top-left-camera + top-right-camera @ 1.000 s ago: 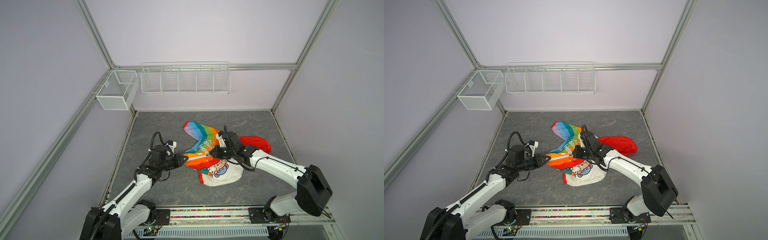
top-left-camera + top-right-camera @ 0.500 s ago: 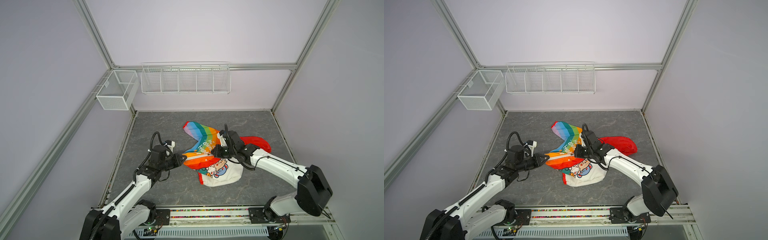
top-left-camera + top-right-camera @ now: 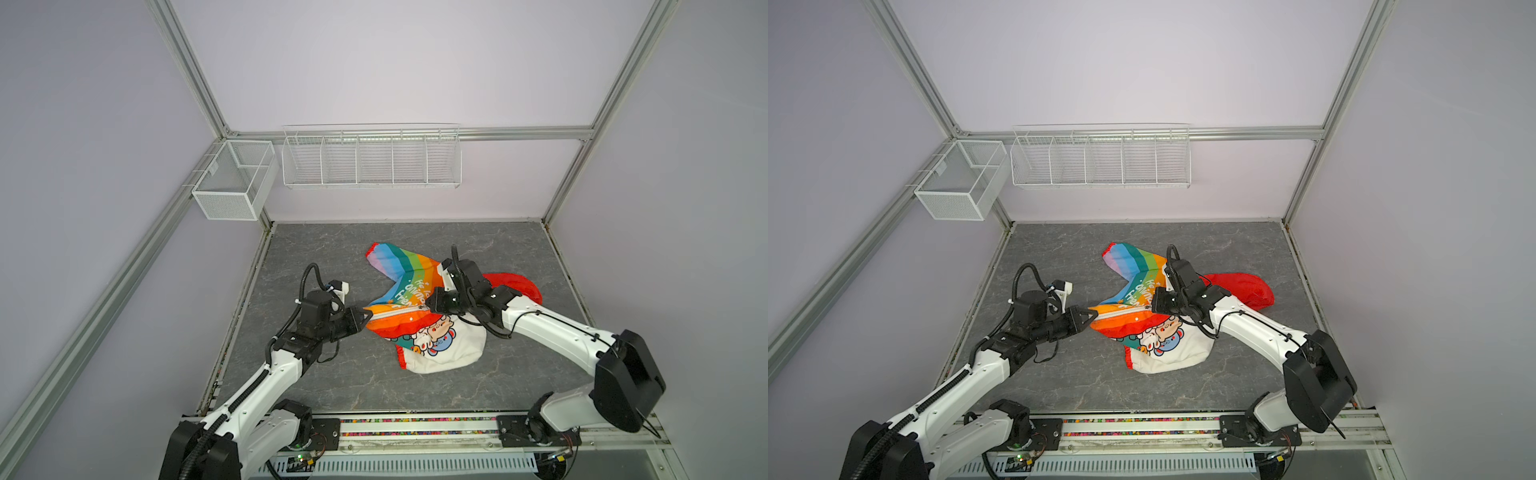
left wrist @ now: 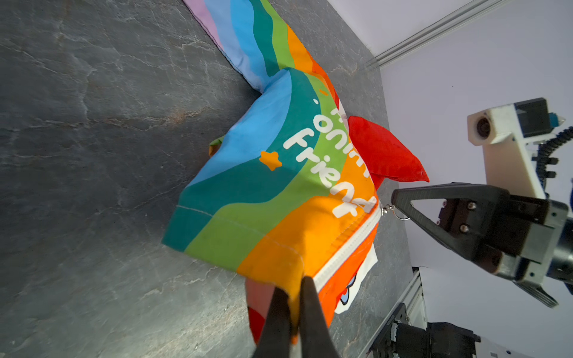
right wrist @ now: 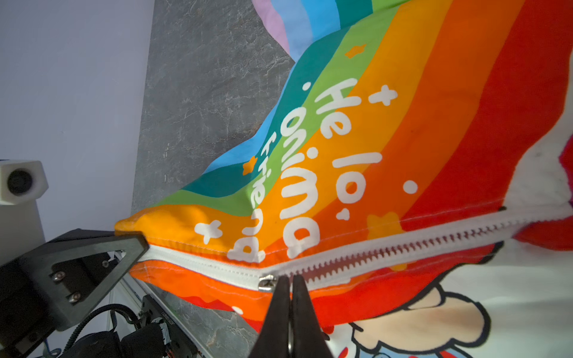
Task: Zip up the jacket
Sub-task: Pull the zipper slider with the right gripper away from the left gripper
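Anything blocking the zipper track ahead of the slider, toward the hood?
Nothing visible does. The right gripper is shut at the slider, and the open teeth ahead lie bare on the jacket.

The jacket (image 3: pixel 409 328) has 1 rainbow-striped half with white lettering, 1 white half with cartoon animals, a red hood (image 3: pixel 519 284) and a white zipper (image 5: pixel 372 249). The desk (image 3: pixel 332 257) is dark grey with pale marble veins.

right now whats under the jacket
Grey table shows all round the jacket, and nothing pokes out from beneath. The table under the fabric is covered, so anything flat there is unseen.
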`<act>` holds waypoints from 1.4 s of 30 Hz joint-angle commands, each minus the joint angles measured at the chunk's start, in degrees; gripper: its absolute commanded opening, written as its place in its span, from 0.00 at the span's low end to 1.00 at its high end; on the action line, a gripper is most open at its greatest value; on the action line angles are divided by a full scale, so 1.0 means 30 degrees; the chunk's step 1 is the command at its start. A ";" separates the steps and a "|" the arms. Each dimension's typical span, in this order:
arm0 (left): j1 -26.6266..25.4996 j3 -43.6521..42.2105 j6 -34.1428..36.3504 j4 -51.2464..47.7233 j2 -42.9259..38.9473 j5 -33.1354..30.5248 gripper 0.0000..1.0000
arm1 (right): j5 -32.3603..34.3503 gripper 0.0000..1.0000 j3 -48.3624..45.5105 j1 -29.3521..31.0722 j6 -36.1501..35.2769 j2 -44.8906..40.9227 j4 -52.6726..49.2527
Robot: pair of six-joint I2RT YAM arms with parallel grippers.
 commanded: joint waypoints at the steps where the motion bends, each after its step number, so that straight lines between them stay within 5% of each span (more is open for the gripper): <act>1: 0.0173 0.0004 0.0381 -0.0311 -0.0286 -0.0601 0.00 | 0.0845 0.07 0.0355 -0.0302 -0.0418 0.0100 -0.0654; 42: 0.0188 -0.0098 0.0382 -0.0431 -0.0690 -0.0989 0.00 | 0.1549 0.07 0.0267 -0.1452 -0.1177 0.0192 -0.1565</act>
